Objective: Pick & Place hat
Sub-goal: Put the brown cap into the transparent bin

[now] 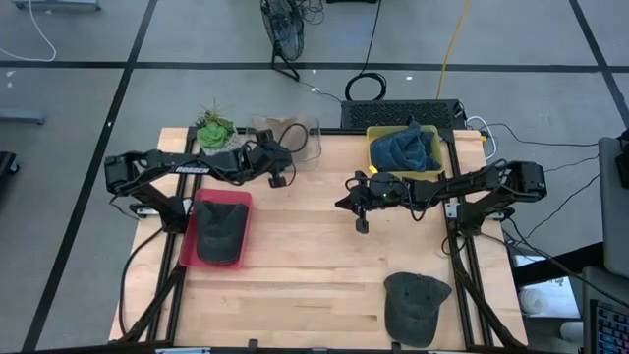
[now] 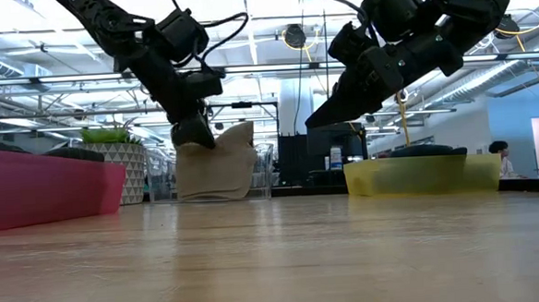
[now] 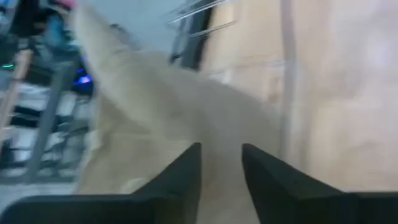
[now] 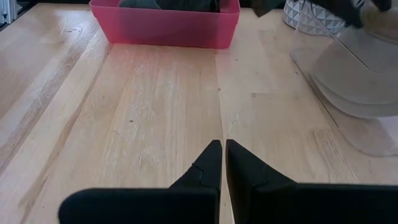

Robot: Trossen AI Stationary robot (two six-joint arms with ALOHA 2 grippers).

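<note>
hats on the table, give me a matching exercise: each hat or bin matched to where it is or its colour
Column one:
1. dark hat
2. blue hat
3. grey hat
4. beige hat

Column two:
A. lying straight on the table near its front edge
B. in the clear bin, under the left gripper
C. in the red bin
D. in the yellow bin

Pairs: 1-C, 2-D, 3-A, 4-B
</note>
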